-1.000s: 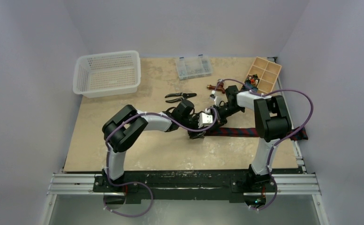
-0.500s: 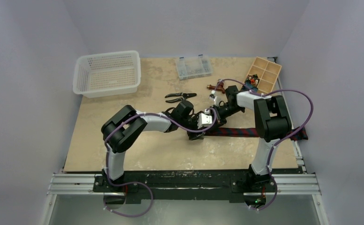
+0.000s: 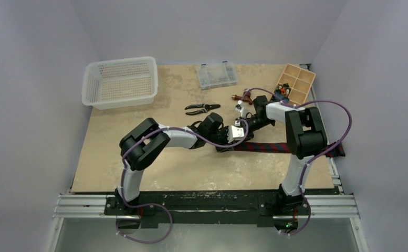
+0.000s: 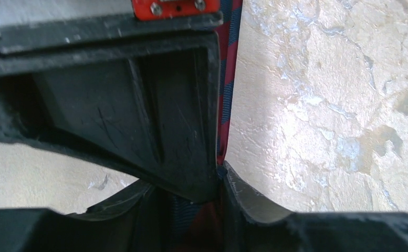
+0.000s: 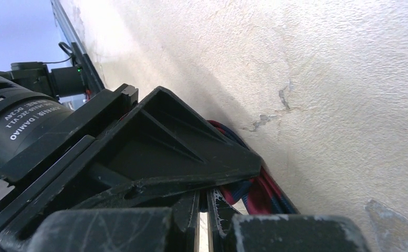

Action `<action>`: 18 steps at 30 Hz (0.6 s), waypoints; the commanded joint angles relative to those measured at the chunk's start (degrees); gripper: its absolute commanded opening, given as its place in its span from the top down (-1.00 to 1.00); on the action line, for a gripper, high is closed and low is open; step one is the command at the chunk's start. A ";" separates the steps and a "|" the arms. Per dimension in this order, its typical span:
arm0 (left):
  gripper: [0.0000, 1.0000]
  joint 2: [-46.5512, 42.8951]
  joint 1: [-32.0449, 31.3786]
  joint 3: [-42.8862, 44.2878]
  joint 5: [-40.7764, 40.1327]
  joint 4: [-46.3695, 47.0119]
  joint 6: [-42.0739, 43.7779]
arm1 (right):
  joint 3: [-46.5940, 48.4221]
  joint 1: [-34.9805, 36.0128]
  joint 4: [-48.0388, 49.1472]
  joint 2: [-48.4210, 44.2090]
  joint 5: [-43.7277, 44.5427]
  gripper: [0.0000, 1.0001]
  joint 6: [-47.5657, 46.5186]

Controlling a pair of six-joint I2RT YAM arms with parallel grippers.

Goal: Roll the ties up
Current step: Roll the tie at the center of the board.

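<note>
Here the left hand [image 4: 190, 195] pinches the tie [image 3: 267, 147]; whether the right hand [image 5: 204, 203] grips is hidden.

The navy, red-striped cloth tie [image 3: 267, 147] looks matt. The beige mottled tabletop [image 3: 191, 168] is rough, the white mesh basket [image 3: 122, 100] plastic.

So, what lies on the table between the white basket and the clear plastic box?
Nothing. In the top view, the stretch of table between the white basket and the clear plastic box is bare.
</note>
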 commanded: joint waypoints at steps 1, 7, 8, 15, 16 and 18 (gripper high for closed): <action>0.39 -2.83 0.14 -6.22 -3.81 -3.10 3.09 | -0.18 -0.81 -1.11 -3.10 -1.31 1.00 -1.20; 0.42 -4.36 0.56 -8.12 -4.60 -5.38 4.61 | -0.94 -2.02 -1.26 -2.53 3.23 1.00 -1.62; 0.34 -4.35 0.51 -8.08 -4.63 -5.52 4.81 | -1.17 -2.06 -0.94 -2.34 4.00 1.00 -1.55; 0.16 -3.36 0.63 -6.14 -4.12 -6.91 4.73 | -2.64 -2.01 1.68 -0.69 7.93 1.00 -0.65; 0.20 -3.34 0.63 -6.03 -3.79 -6.92 4.71 | -2.71 -2.01 2.03 -0.43 8.33 1.00 -0.76; 0.28 -3.35 0.63 -6.09 -2.89 -6.85 4.84 | -2.76 -2.00 2.66 0.14 8.71 1.00 -0.39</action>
